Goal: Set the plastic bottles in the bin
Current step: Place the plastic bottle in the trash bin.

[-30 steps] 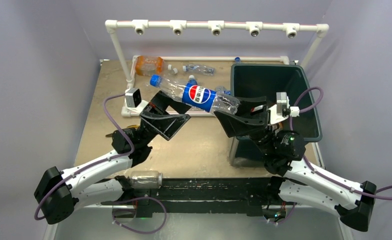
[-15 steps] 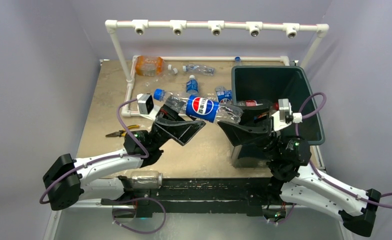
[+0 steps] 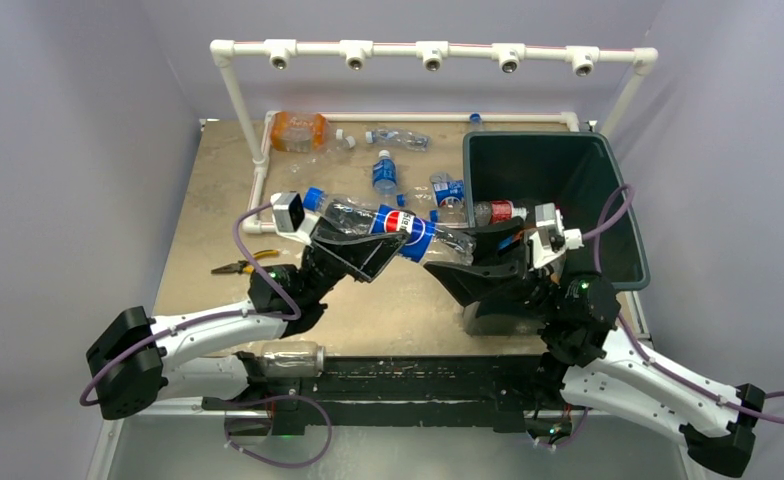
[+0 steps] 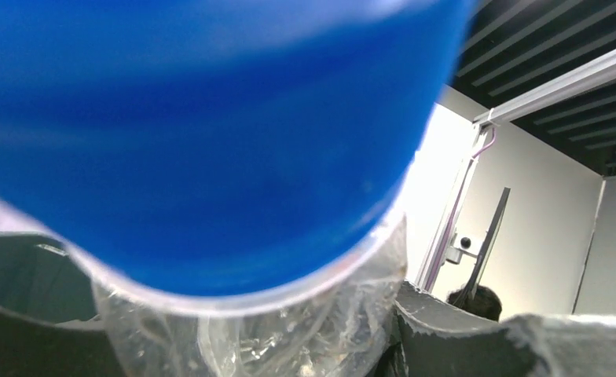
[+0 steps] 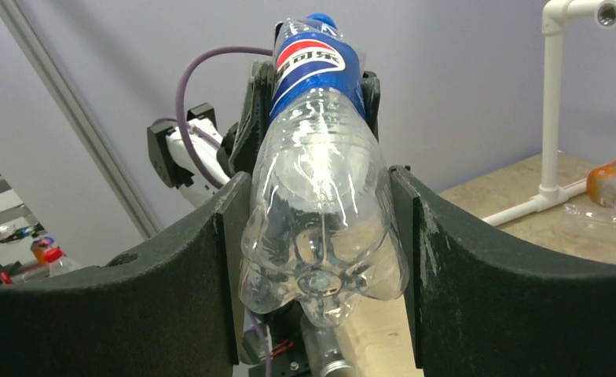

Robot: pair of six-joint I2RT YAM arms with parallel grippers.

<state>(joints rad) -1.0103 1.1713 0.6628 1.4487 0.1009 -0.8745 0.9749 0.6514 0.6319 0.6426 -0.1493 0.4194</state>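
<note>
One Pepsi bottle [image 3: 400,224] hangs mid-frame with two grippers clamped on it: left gripper [image 5: 314,86] at the label, right gripper [image 5: 318,206] at the base. One bin [image 3: 578,185] sits right; at least four loose bottles [image 3: 385,172] lie upper centre.

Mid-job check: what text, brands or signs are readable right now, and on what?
No word reads cleanly.
Red-white-blue globe emblem, Pepsi's: on the blue label of the held Pepsi bottle.
Dark characters across its white band: too blurred to read.
Labels of the bottles on the table: too small.
</note>
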